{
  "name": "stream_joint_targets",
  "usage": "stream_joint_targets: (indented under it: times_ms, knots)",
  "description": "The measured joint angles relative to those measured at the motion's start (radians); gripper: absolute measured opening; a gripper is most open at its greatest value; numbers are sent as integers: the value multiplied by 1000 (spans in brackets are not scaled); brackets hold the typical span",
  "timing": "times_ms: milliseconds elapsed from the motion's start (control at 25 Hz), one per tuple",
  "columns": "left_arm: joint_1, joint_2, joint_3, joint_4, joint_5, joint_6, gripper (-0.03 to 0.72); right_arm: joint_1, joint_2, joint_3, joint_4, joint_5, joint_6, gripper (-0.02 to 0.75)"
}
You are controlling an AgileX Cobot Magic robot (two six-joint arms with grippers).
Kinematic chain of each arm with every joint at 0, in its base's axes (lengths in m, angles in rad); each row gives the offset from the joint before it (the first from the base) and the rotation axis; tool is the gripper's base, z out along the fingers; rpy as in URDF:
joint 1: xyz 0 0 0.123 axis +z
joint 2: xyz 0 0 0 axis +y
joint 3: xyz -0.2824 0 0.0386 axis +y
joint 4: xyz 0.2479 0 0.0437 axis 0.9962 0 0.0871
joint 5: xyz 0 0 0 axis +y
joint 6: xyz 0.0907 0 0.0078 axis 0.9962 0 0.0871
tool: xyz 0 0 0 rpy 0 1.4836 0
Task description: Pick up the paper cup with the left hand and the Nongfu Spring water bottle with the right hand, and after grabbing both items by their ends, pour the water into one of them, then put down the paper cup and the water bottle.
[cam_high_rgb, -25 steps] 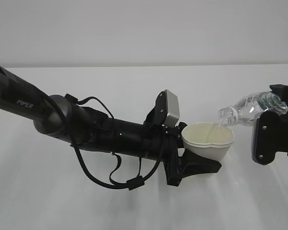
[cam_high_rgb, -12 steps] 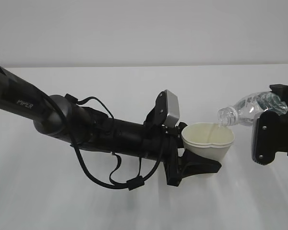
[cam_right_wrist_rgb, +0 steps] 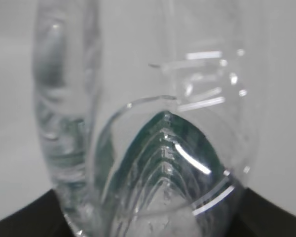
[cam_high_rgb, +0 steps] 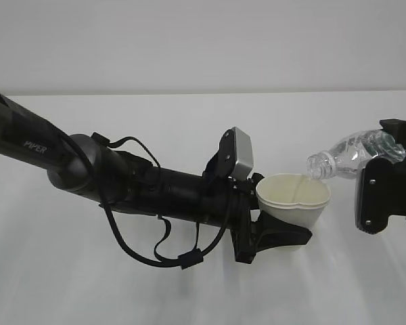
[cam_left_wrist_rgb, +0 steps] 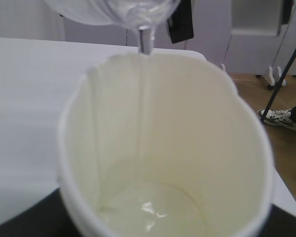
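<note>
Gripping the paper cup [cam_high_rgb: 294, 203] near its base, the left hand [cam_high_rgb: 274, 233] has its black jaws pressed against the cup's sides hard enough that the rim is squeezed out of round, with a dent on the near edge. The cup stands upright, just above the white table [cam_high_rgb: 189, 135], roughly in the middle of the exterior view and a little to the right. The thick black arm [cam_high_rgb: 122, 179] marked "PIPER" runs in from the left edge, with a cable looping beneath it.

Inside the cup, the left wrist view shows the cream wall and a shallow pool of water [cam_left_wrist_rgb: 153, 210] glinting at the bottom. A thin stream falls from the bottle's mouth, directly above the far rim.

Just beyond and to the right, the water bottle [cam_high_rgb: 348, 154] is tipped with its open neck pointing down and left, the mouth just over the cup's right rim. The right hand [cam_high_rgb: 382, 179] pinches the bottle at its bottom end, jaws closed on the crumpled plastic; the right wrist view shows the bottle [cam_right_wrist_rgb: 163, 148] filling the frame, with green showing through it.
</note>
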Motion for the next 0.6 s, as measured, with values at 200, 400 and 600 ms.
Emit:
stream_joint_targets:
  times_ms: [200,400,600]
  knots:
    - [0,0,0,0,0,0,426,0,0,0,0,0,-2,419]
    - [0,0,0,2,0,0,426,0,0,0,0,0,-2,419]
    - [0,0,0,2,0,0,426,0,0,0,0,0,-2,419]
